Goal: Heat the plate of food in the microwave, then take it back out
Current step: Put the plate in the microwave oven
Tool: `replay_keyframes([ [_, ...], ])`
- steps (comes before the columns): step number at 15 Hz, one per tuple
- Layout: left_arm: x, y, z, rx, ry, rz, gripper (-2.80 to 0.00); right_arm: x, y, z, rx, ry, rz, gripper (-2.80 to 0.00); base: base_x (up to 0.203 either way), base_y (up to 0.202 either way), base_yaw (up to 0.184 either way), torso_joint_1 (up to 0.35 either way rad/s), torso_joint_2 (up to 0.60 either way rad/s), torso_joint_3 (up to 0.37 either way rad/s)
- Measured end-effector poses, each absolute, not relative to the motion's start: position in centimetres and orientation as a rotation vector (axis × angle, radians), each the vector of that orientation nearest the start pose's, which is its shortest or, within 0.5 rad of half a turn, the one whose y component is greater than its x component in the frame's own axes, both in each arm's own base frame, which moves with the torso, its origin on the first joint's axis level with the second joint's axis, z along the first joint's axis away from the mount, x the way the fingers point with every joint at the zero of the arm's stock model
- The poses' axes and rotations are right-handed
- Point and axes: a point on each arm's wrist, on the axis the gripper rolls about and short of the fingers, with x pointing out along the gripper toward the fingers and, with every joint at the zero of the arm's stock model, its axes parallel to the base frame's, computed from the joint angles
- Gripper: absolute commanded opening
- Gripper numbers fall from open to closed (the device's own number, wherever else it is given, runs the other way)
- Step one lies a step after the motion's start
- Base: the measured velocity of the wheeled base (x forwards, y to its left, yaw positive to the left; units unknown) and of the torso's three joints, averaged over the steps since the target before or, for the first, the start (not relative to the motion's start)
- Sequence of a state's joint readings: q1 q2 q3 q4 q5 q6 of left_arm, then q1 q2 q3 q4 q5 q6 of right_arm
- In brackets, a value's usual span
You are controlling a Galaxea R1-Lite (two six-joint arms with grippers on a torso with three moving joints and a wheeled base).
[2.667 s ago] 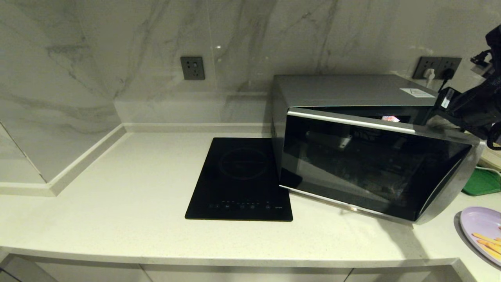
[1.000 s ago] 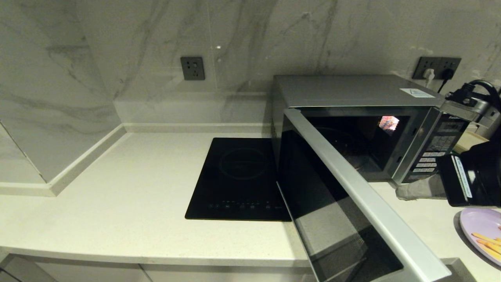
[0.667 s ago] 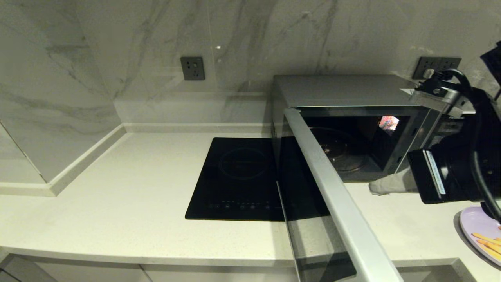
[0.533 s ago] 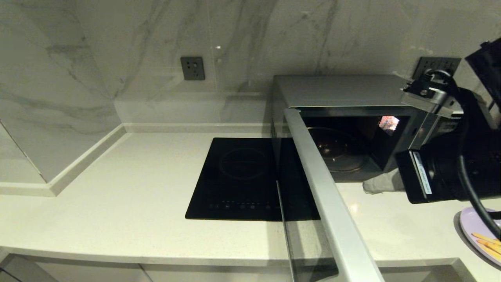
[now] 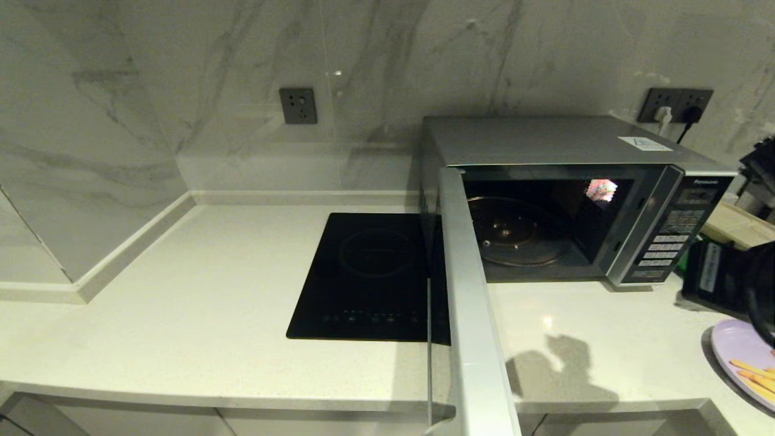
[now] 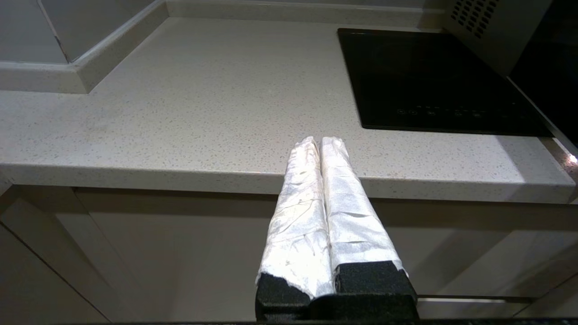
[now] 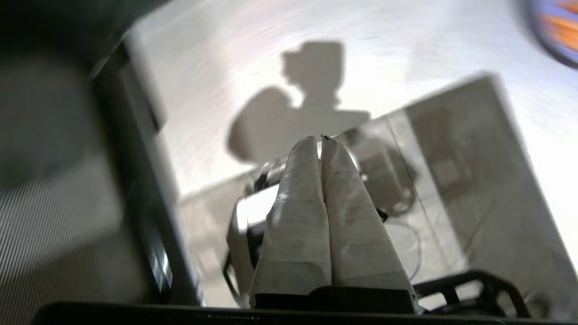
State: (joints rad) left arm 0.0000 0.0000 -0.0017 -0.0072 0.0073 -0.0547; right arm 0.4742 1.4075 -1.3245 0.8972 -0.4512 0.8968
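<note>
Head view: the microwave [image 5: 563,200] stands right of centre, its door [image 5: 466,303] swung fully open toward the lower edge, the glass turntable [image 5: 514,233] bare. The plate of food [image 5: 742,357] lies on the counter [image 5: 181,315] at the lower right corner. The right gripper [image 7: 320,142], clenched and empty, hangs at the right edge, clear of the door. The left gripper [image 6: 319,142], clenched and empty, is parked before the counter's edge.
</note>
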Motion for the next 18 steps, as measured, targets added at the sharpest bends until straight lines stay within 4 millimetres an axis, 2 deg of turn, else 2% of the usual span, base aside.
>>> replay_keyframes([
  [3, -2.3, 0.0, 7.7, -0.055, -0.009, 0.007, -2.80, 17.1, 2.6, 27.0, 0.539, 0.766, -0.619, -2.80, 0.000, 0.000, 0.000, 0.000, 0.00, 0.000],
  [7, -2.3, 0.0, 7.7, -0.055, -0.009, 0.007, -2.80, 16.6, -3.3, 26.0, 0.708, 0.740, -0.850, -2.80, 0.000, 0.000, 0.000, 0.000, 0.00, 0.000],
  [12, -2.3, 0.0, 7.7, -0.055, -0.009, 0.007, -2.80, 17.9, -9.6, 22.0, 0.861, 0.749, -1.035, -2.80, 0.000, 0.000, 0.000, 0.000, 0.00, 0.000],
  [13, -2.3, 0.0, 7.7, -0.055, -0.008, 0.007, -2.80, 18.2, -10.8, 21.1, 0.883, 0.752, -1.074, 0.00, 0.000, 0.000, 0.000, 0.000, 0.00, 0.000],
  [18, -2.3, 0.0, 7.7, -0.054, -0.009, 0.007, -2.80, 19.2, -16.8, 17.1, 1.022, 0.754, -1.197, 0.00, 0.000, 0.000, 0.000, 0.000, 0.00, 0.000],
])
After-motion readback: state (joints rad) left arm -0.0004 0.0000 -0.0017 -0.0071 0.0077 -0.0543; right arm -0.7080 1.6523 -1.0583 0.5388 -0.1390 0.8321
